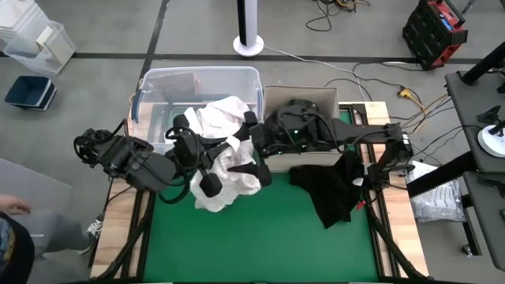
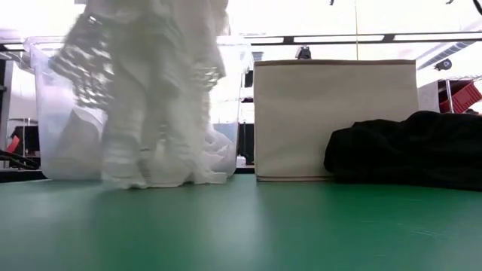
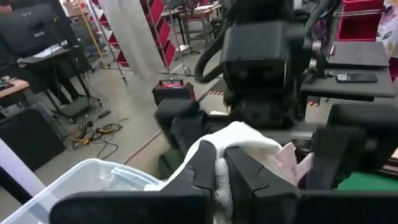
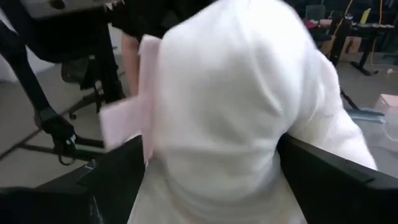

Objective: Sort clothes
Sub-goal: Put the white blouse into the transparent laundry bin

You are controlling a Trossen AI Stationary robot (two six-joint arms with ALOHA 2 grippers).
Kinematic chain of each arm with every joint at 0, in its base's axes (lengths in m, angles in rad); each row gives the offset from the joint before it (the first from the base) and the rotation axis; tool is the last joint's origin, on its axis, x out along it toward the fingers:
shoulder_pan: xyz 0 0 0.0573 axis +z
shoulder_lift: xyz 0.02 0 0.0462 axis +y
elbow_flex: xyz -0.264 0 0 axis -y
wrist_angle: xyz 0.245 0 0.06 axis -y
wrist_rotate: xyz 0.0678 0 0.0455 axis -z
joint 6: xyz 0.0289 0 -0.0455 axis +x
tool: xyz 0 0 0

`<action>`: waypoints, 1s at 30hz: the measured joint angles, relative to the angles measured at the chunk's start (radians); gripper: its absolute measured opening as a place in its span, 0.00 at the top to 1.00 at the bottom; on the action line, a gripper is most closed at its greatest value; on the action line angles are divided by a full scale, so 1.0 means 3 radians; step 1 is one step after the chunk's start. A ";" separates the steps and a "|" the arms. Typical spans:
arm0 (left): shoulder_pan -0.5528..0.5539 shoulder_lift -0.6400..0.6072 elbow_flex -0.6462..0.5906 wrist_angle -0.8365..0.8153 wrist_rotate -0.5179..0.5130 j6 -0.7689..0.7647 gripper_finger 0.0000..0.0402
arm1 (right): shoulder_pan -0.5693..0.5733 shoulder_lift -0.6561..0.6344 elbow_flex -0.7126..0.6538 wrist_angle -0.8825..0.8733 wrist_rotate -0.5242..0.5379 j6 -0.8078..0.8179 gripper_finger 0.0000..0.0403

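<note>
A white garment [image 1: 229,158] is held up between my two grippers above the mat's far left part. Its upper part bunches by the clear bin's near rim, and its lower end [image 2: 128,177] hangs down to the green mat. My left gripper [image 3: 221,180] is shut on it from the left. My right gripper [image 4: 211,162] reaches over from the right, with a thick bunch of the cloth filling the gap between its fingers. A black garment [image 1: 331,189] lies heaped on the mat at the right, against the beige box [image 2: 335,117]. My left gripper pinches a fold of the white garment [image 3: 219,163] between its two fingers, which come roughly level from the table's left. The cloth bulges out beyond the fingertips. My right gripper holds a thick bunch of the same garment [image 4: 217,124] between its two fingers [image 4: 118,174]; the cloth swells over them and hides the pads. The garment hangs below both grippers, its lower end on the mat.
A clear plastic bin [image 1: 162,91] stands at the far left with white cloth in it [image 2: 218,154]. The beige fabric box [image 1: 304,99] stands to its right. The near half of the green mat [image 1: 260,244] is bare. A person's hand shows at the picture's left edge [image 1: 12,207].
</note>
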 joint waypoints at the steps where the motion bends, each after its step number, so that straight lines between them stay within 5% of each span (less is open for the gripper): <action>1: 0.0000 0.0000 0.0000 0.0006 0.0002 0.0023 1.00 | 0.0011 0.0052 0.0067 -0.0024 0.0001 -0.0035 0.15; 13: -0.0001 0.0000 0.0000 0.0030 0.0016 0.0033 1.00 | 0.0054 0.0352 0.0486 -0.0208 0.0013 -0.0168 0.42; 24: 0.0000 -0.0008 0.0000 0.0003 -0.0120 -0.0052 0.89 | 0.0057 0.0337 0.0480 -0.0290 -0.0001 -0.0160 0.93; 30: 0.0000 -0.0087 0.0000 -0.0197 0.0115 -0.0271 0.74 | 0.0058 0.0235 0.0478 -0.0487 0.0126 -0.0182 0.94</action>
